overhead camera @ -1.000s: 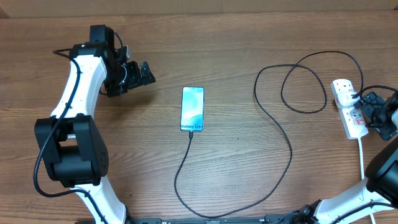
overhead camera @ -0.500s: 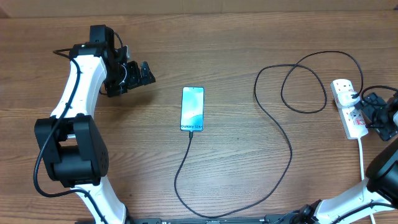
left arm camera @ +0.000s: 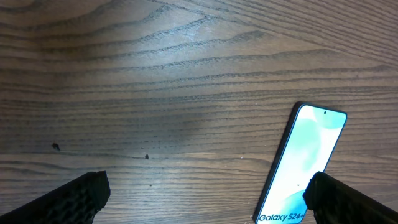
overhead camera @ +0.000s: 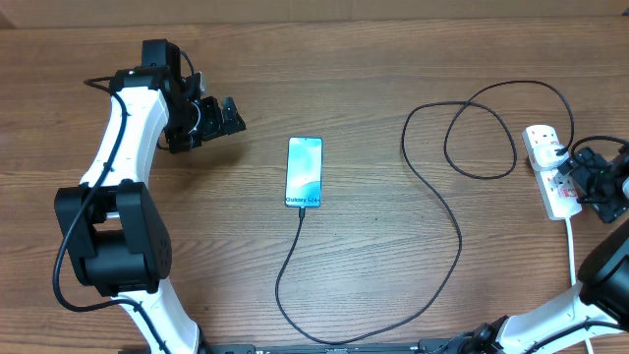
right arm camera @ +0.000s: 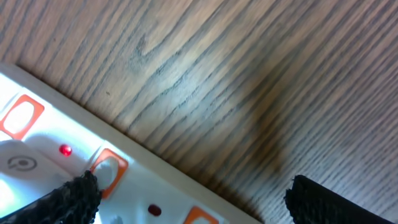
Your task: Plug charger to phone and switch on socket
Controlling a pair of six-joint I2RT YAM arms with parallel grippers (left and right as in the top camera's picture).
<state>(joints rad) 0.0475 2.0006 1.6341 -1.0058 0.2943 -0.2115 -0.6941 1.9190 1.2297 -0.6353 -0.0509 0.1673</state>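
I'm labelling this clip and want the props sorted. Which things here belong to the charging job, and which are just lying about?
Belongs to the job:
- phone, screen up
- charger, a black cable running to the phone's near end
- socket, at the right edge

Just there:
- white cord trailing from the socket
- wooden table

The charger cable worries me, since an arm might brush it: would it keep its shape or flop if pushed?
Probably floppy: the charger lies in loose loops on the table, so a push would likely shift just one curve. It looks thin, so probably light. Its end meets the phone, so a hard tug might drag that along.
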